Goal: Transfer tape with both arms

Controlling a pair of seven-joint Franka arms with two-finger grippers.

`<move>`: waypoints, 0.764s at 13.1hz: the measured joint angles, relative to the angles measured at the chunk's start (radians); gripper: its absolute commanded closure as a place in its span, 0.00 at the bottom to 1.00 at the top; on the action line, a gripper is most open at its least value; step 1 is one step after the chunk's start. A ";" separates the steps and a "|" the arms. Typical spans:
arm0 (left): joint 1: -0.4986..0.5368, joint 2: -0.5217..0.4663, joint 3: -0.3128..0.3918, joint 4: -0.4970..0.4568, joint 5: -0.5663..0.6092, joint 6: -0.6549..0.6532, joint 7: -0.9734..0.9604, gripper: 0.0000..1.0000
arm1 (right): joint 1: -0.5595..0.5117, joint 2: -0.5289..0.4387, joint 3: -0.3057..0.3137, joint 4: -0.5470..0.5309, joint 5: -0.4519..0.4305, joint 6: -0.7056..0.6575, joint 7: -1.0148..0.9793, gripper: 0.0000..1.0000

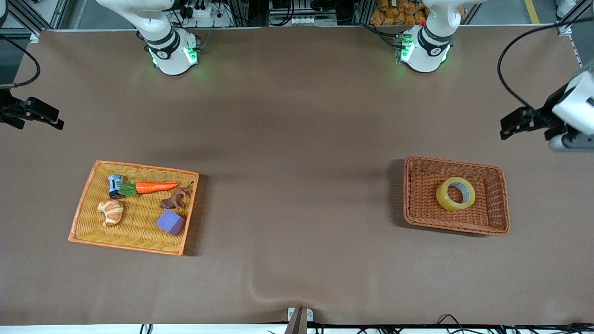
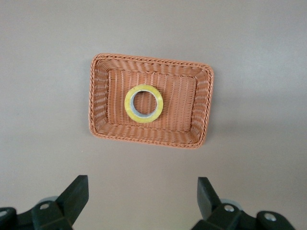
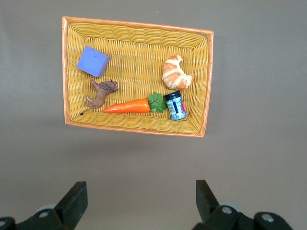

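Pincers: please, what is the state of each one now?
Left pincer: open, holding nothing, up above the table near the brown basket with the tape.
Right pincer: open, holding nothing, near the yellow tray.

Two baskets sit on the table: a brown one (image 1: 456, 195) below the left gripper (image 2: 143, 196) and a yellow one (image 1: 133, 207) below the right gripper (image 3: 141, 200). The brown basket holds one roll of tape (image 1: 455, 193). The yellow basket holds five things: one carrot (image 1: 155, 187), one croissant (image 1: 111, 211), one purple cube (image 1: 170, 222), one small jar (image 1: 114, 185) and one toy lion (image 1: 176, 199).
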 measured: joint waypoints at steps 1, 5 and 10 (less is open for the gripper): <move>-0.020 -0.013 0.019 -0.001 0.000 -0.004 0.000 0.00 | 0.000 0.000 0.000 0.000 0.001 0.000 0.000 0.00; -0.180 -0.032 0.180 -0.012 -0.017 -0.015 0.000 0.00 | 0.000 0.000 -0.002 0.000 0.003 0.000 0.000 0.00; -0.206 -0.044 0.215 -0.039 -0.036 -0.015 0.000 0.00 | 0.000 0.001 -0.002 0.000 0.007 0.000 0.000 0.00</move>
